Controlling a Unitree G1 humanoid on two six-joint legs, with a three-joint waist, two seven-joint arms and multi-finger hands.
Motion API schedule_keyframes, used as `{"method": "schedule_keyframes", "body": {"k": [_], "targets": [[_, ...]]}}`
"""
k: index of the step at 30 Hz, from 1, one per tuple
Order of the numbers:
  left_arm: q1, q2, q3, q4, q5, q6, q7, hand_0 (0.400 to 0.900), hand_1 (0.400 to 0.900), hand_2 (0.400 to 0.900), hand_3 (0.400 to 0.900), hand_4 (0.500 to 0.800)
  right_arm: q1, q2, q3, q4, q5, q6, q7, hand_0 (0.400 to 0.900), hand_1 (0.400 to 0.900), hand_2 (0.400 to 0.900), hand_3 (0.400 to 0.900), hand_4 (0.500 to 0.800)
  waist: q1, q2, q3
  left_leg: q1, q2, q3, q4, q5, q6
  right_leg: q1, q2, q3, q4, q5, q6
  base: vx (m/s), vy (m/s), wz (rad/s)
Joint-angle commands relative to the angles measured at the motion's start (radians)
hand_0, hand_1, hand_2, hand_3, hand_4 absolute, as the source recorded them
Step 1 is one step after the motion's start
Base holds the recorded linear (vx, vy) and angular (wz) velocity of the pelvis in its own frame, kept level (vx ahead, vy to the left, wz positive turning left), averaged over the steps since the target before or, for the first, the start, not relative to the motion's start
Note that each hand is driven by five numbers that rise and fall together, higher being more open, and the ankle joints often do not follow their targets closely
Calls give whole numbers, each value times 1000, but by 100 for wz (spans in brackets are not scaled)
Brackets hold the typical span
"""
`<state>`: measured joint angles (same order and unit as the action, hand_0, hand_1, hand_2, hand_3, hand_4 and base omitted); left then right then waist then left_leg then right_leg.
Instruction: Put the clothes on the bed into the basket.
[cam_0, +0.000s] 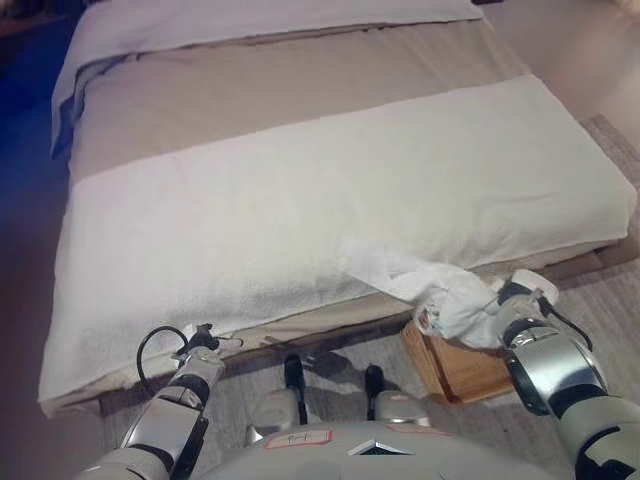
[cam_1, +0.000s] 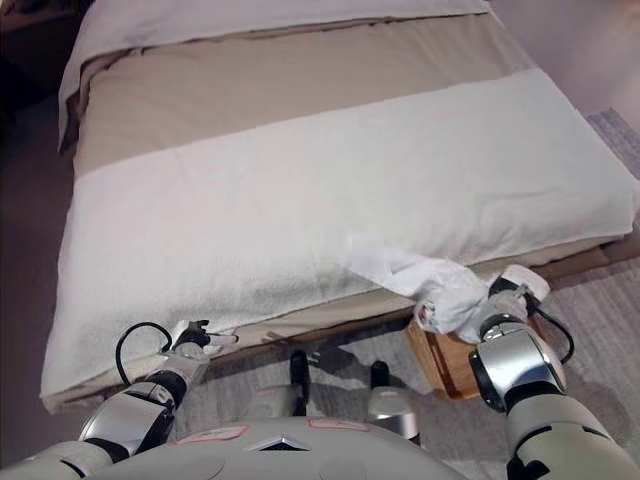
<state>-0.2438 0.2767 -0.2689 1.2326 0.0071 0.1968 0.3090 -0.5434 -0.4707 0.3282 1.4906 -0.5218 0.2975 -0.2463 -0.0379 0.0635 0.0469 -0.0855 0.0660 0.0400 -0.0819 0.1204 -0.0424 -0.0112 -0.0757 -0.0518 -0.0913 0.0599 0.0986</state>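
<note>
A white garment (cam_0: 420, 280) trails from the near edge of the bed (cam_0: 300, 190) down toward the wooden basket (cam_0: 455, 368) on the floor at the right. My right hand (cam_0: 478, 310) grips the bunched end of the cloth just above the basket, with its fingers closed. My left hand (cam_0: 200, 345) sits low at the bed's near left edge, with straight fingers pointing right and holding nothing.
The bed has a white blanket across its near half, a beige sheet (cam_0: 270, 90) behind it and a white cover at the head. A grey rug (cam_0: 600, 300) lies under the bed's foot and the basket.
</note>
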Motion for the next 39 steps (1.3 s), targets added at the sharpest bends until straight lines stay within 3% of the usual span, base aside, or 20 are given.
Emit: {"method": "schedule_keyframes", "body": {"k": [1, 8, 9, 10, 24, 34, 38, 39], "targets": [[-72, 45, 5, 111, 59, 7, 21, 900, 900, 900, 900, 800, -68, -105, 34, 76, -6, 26, -38, 400, 400, 400, 400, 500, 6, -3, -33, 54, 20, 40, -5, -70, -33, 10, 39, 1, 4, -61, -29, -18, -58, -4], [-96, 52, 1, 116, 58, 12, 15, 900, 900, 900, 900, 800, -83, -139, 38, 101, -8, 35, -28, 400, 400, 400, 400, 500, -3, 26, -32, 55, 26, 42, -5, -59, -43, 13, 46, -2, 4, -63, -35, -14, -41, 0], [-110, 73, 9, 116, 47, 13, 11, 900, 900, 900, 900, 800, -115, -204, 46, 95, -18, 32, -13, 759, 759, 759, 759, 715, -4, 36, -36, 51, 28, 42, -5, -54, -48, 12, 47, -6, 4, -65, -34, -12, -33, 7], [-105, 70, 7, 111, 48, 10, 14, 900, 900, 900, 900, 800, -99, -193, 48, 100, -16, 38, -11, 900, 900, 900, 900, 800, -4, 41, -33, 50, 29, 40, -5, -52, -50, 13, 47, -8, 4, -67, -35, -11, -33, 7], [-84, 4, -14, 92, 27, 6, 41, 900, 900, 900, 900, 800, 15, -4, 37, 63, 40, 32, -63, 900, 900, 900, 900, 800, -5, 58, -25, 59, 32, 24, -5, -51, -50, 34, 49, -33, 4, -76, -43, -3, -22, 5], [-72, -30, -39, 66, 32, -8, 59, 900, 900, 900, 900, 800, -21, 217, 98, -141, 219, -95, -98, 900, 900, 900, 900, 800, 17, 22, -34, 82, 25, 11, -5, -65, -39, 64, 42, -46, 4, -83, -44, 3, 19, 7], [-57, -32, -35, 35, 32, -13, 69, 900, 900, 900, 900, 800, 4, 255, 99, -217, 290, -117, -89, 900, 900, 900, 900, 800, 24, 8, -29, 91, 19, 2, -5, -67, -33, 77, 37, -58, 4, -84, -42, -16, 41, 17], [-46, -57, -39, 21, 37, -22, 81, 900, 900, 900, 900, 800, 110, 300, 91, -173, 299, -138, -73, 900, 900, 900, 900, 800, 27, 7, -21, 98, 13, -6, -5, -71, -27, 88, 31, -70, 4, -85, -40, -12, 66, 21]]}}
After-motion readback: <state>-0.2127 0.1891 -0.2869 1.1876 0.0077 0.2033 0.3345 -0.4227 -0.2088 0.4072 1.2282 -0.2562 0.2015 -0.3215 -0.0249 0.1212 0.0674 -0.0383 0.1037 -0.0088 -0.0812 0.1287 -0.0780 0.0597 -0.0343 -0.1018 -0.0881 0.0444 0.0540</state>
